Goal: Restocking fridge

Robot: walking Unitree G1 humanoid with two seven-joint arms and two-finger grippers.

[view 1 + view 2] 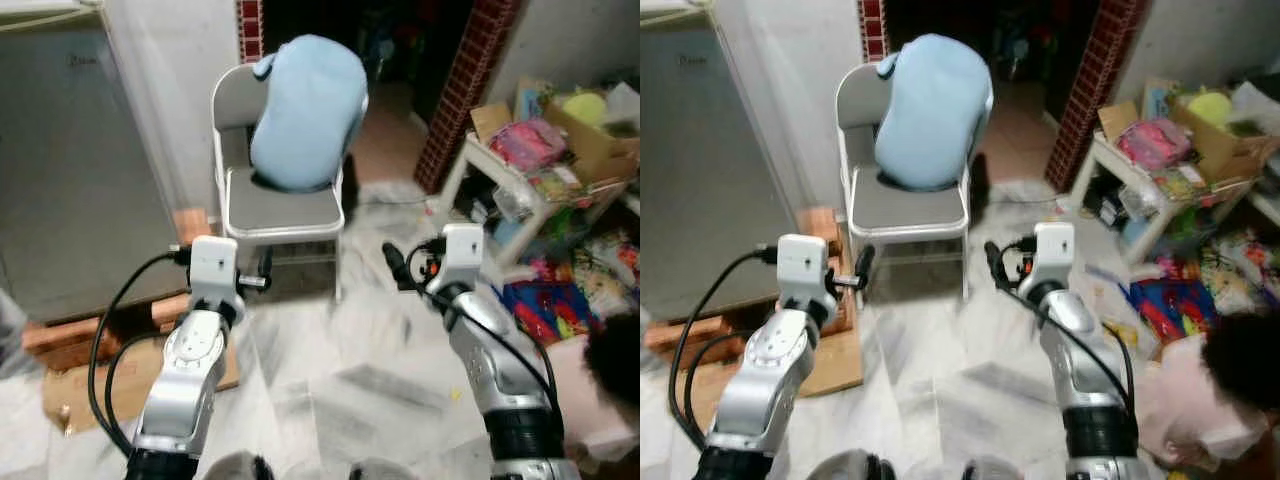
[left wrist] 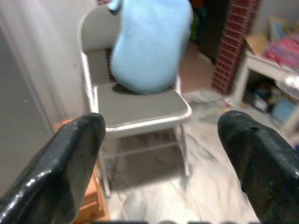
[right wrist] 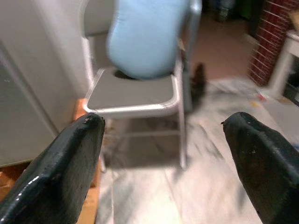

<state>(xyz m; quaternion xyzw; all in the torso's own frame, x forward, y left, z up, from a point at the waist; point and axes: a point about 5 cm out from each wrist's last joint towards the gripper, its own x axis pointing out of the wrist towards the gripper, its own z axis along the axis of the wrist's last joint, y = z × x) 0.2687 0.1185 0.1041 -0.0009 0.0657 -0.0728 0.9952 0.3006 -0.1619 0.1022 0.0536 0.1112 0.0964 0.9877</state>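
A grey fridge [image 1: 70,150] stands at the robot's left with its door closed, its base raised on bricks [image 1: 60,330] and a sheet of cardboard [image 1: 75,385] on the floor. Just beside it, against the white wall, sits a grey metal folding chair [image 1: 280,205] with a pale blue cushion [image 1: 308,110] leaning upright on its seat and backrest.

Both arms are raised in front of the robot, pointing toward the chair. The left tool [image 1: 262,272] hovers above the floor just in front of the chair's front left leg; in its wrist view the two black fingers [image 2: 60,172] stand wide apart with nothing between them — the chair shows through the gap. The right tool [image 1: 396,264] hangs off the chair's right side, over the marbled white floor [image 1: 340,370]; its fingers [image 3: 56,172] are likewise spread wide and empty.

To the right, a low white table [image 1: 500,180] carries cardboard boxes [image 1: 590,140] and coloured packets, with more bright clutter heaped on the floor beneath and beside it. A brick pillar [image 1: 465,90] stands behind, next to a dark doorway.
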